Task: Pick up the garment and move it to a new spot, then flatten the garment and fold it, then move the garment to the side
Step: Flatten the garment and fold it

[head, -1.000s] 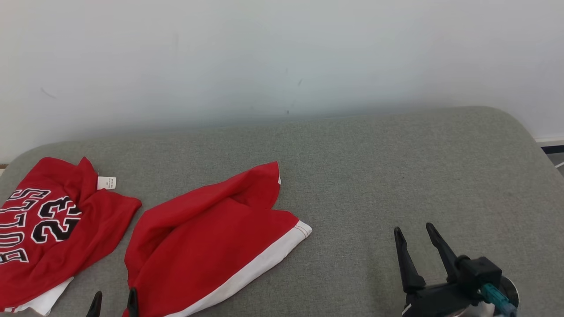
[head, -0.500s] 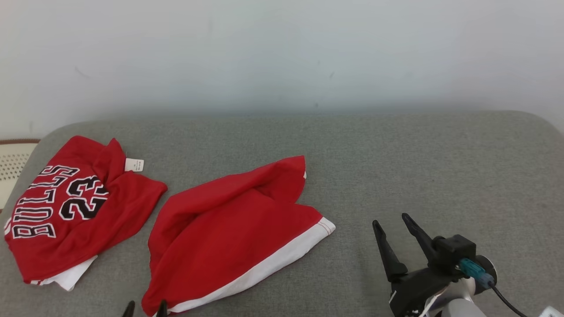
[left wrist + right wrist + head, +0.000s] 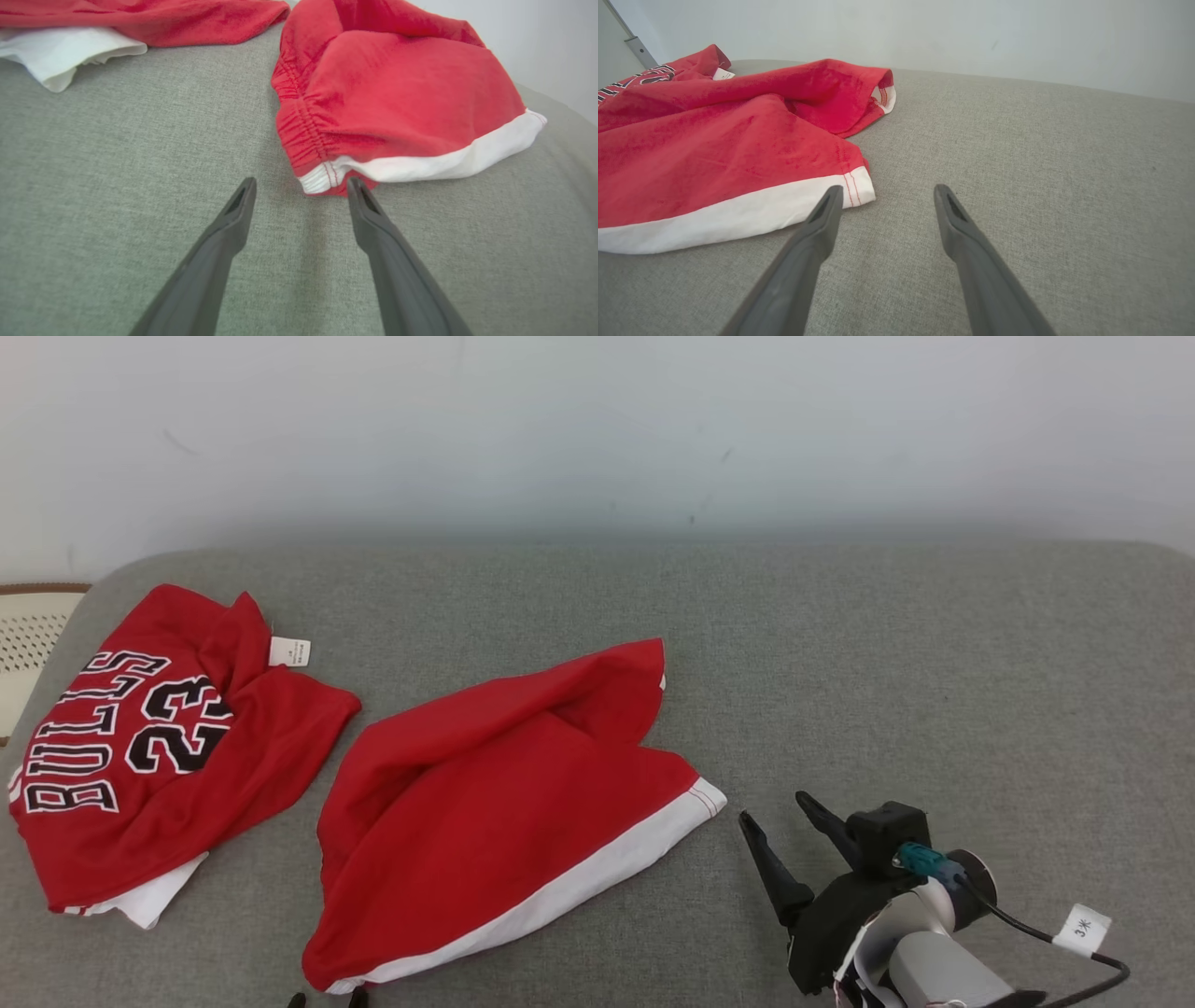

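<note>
**Red shorts lie mid-tabletop, both grippers open beside them**

The red shorts [image 3: 504, 812] lie crumpled near the middle of the grey fabric-covered tabletop [image 3: 887, 663]. A white band runs along their near edge, and the gathered elastic waist points toward the robot's left. No writing shows on them.

Just to their left, apart from them, lies a red jersey [image 3: 168, 747] printed in black, white-outlined characters: "BULLS" above "23". A small white label [image 3: 288, 651] sticks out at its edge, with print too small to read.

The left gripper [image 3: 301, 183] is low at the waist end of the shorts. Its jaws are spread wide with nothing between them. In the left wrist view one fingertip sits right at the white corner of the waistband, but I cannot tell whether it touches the cloth.

The right gripper [image 3: 773, 807] is just beside the white hem corner at the other end of the shorts. Its jaws are also wide apart and hold nothing. The head view shows bare grey fabric between its fingertips and the hem.

A black cable [image 3: 1018, 924] trails from the right wrist and carries a white tag [image 3: 1081, 928] marked "3" with a small symbol after it.

A pale wall [image 3: 597, 429] stands behind the tabletop. A cream perforated object [image 3: 23, 635] shows past the tabletop's left corner.
</note>
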